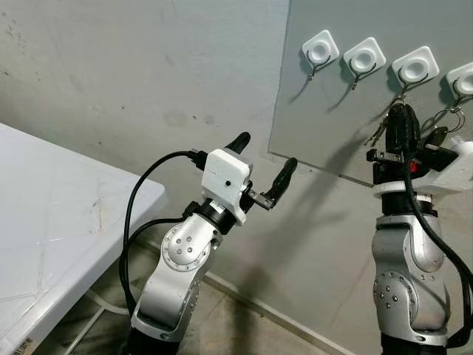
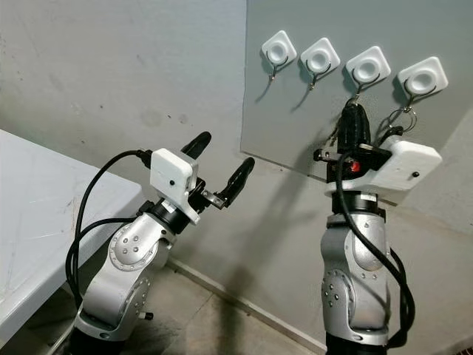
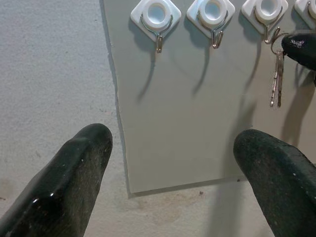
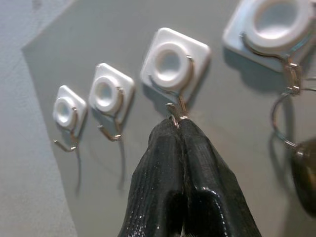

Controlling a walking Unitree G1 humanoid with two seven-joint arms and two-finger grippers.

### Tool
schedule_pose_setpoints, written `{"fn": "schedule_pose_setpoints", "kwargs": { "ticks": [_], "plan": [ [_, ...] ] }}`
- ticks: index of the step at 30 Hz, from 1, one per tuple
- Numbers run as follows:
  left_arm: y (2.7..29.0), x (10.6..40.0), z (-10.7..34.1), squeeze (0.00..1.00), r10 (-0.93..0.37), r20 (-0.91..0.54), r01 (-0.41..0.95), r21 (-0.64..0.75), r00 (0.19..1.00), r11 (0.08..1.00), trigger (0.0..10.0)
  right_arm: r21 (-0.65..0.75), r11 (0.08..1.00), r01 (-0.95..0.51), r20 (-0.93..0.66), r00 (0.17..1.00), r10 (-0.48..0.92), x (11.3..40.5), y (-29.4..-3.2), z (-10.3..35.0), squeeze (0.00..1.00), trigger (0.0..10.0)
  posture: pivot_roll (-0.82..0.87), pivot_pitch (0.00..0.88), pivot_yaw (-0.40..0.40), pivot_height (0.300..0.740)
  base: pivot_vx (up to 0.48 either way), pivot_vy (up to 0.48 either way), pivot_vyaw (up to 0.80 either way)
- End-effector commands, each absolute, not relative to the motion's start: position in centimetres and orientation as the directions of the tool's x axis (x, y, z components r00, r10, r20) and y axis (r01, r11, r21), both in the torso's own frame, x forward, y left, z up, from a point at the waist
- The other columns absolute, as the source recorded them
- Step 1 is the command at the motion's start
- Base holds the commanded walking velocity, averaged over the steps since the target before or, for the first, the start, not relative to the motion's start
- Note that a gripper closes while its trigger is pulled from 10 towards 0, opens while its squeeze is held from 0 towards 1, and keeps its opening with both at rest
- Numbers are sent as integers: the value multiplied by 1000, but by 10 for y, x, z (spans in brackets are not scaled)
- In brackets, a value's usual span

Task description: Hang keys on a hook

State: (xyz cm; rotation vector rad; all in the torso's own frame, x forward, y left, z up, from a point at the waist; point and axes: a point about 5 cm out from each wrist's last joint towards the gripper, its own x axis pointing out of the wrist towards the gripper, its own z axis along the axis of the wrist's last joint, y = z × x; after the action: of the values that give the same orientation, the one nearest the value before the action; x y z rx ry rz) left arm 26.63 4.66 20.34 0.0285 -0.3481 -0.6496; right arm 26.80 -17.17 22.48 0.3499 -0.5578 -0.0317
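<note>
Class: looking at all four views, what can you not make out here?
- Right wrist view: whether the ring sits on the third hook; the right tool covers it.
- Head views: the keys, partly behind that tool.
- Right wrist view: the dark object, blurred, cut by the edge.

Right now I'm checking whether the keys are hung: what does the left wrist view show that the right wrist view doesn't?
Left wrist view: the left claw open, aimed at the board's lower edge, and keys dangling below the third hook, beside the right claw.
Right wrist view: the right claw shut, its tips at that hook's wire, plus a ring on the fourth hook with a dark fob below.
Both: the white hooks in a row on the grey board.
</note>
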Motion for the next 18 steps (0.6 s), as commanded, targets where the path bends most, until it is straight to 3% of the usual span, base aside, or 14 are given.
{"fn": "schedule_pose_setpoints", "kwargs": {
  "ticks": [1,18],
  "plan": [
    [45,265,213,0,-611,333,599,152,718,786,10000,353,933,-68,534,834,-141,266,-173,233,0,10000,-37,10,-6,740,0,0,0],
    [44,263,214,0,-617,336,605,153,712,781,10000,294,948,-121,558,827,-67,266,-163,238,0,10000,-33,10,-5,740,0,0,0]
  ]
}}
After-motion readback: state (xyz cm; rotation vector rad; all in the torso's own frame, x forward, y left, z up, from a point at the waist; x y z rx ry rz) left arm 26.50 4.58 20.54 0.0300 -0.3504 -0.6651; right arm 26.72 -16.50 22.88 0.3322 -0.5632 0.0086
